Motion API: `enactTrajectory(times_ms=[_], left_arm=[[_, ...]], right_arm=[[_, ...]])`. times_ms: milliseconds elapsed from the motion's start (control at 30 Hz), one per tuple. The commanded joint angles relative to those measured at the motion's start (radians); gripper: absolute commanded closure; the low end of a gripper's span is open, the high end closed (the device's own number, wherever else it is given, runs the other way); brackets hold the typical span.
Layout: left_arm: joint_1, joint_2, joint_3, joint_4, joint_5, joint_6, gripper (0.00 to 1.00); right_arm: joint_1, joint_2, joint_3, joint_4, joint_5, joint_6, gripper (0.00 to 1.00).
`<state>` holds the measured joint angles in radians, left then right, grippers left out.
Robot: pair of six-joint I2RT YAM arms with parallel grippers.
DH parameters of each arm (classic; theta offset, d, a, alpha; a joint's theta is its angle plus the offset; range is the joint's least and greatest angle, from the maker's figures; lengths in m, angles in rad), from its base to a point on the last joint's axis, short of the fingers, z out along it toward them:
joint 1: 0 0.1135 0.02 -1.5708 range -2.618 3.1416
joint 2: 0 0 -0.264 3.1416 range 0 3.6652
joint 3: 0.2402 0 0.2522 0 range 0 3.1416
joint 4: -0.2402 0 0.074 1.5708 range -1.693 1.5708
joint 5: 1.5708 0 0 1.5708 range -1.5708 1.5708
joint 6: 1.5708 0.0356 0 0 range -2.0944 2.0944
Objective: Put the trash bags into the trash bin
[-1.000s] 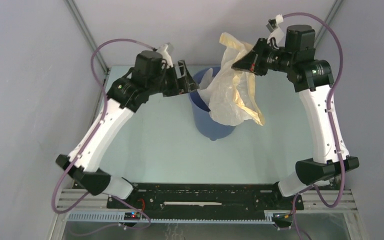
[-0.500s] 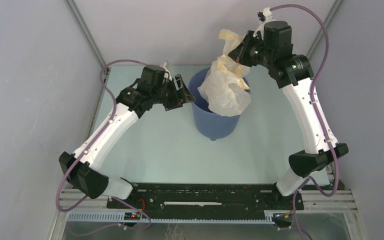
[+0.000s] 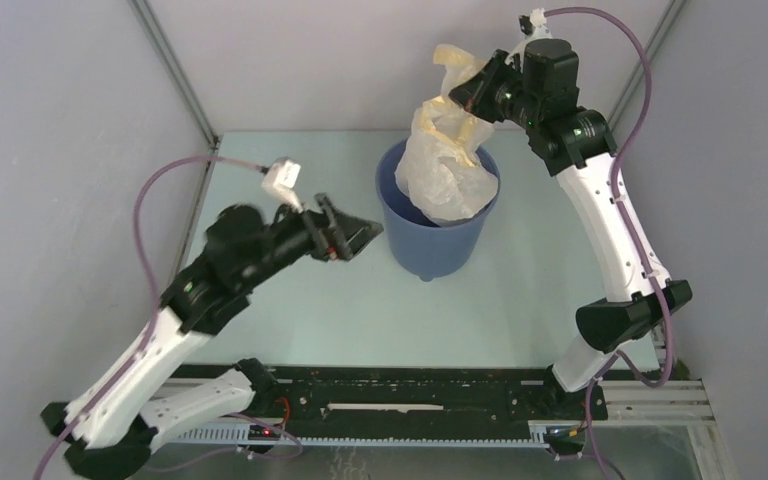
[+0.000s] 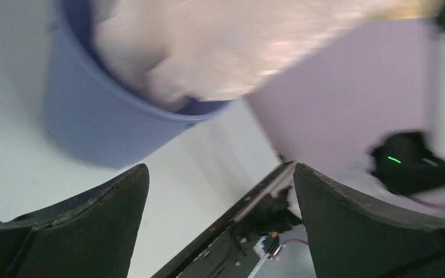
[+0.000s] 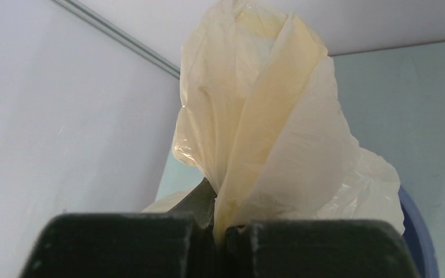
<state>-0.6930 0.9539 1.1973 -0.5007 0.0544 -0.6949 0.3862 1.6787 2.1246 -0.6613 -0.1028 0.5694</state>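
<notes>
Pale green table (image 3: pixel 310 320), grey walls (image 3: pixel 50 150), black rail (image 3: pixel 410 392) at near edge

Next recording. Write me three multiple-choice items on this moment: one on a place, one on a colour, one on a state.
1. Relative to the bin, where is the lower part of the bag?
A. Lying beside it.
B. Inside its mouth.
C. Hanging well clear of it.

2. What colour is the bin?
A. Blue.
B. Red.
C. Green.

3. How is the right gripper?
A. Open and empty.
B. Shut on the bin's rim.
C. Shut on the bag.

Answers:
1 B: the overhead view shows the bag's bulk within the rim.
2 A: its wall is plainly blue.
3 C: the right wrist view shows it pinching the bag's top.
</notes>
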Motion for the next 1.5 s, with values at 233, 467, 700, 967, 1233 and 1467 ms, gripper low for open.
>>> enactTrajectory(times_ms=[233,467,700,967,1233,1467], left_arm=[[-0.284,0.103,-0.073,0.609,-0.096,0.09,0.07],[-0.225,0.349,0.17,0.445,-0.176,-0.028,0.15],[-0.107,0.432,0.219,0.216,-0.157,-0.066,0.17],[-0.148,0.235,0.085,0.114,-0.135,0.125,0.14],[-0.101,-0.052,0.048,-0.084,-0.301,0.043,0.0],[0.138,0.109,0.344,-0.049,0.064,-0.032,0.0]], right_arm=[[-0.03,-0.082,-0.058,0.1,-0.091,0.168,1.0],[-0.036,-0.123,-0.116,0.127,-0.224,0.143,1.0],[-0.052,-0.225,-0.322,0.207,-0.329,0.115,1.0],[-0.072,-0.208,-0.384,0.16,-0.36,0.017,1.0],[-0.074,-0.13,-0.328,0.007,-0.371,-0.127,1.0],[-0.034,-0.007,-0.177,-0.179,-0.442,-0.219,1.0]])
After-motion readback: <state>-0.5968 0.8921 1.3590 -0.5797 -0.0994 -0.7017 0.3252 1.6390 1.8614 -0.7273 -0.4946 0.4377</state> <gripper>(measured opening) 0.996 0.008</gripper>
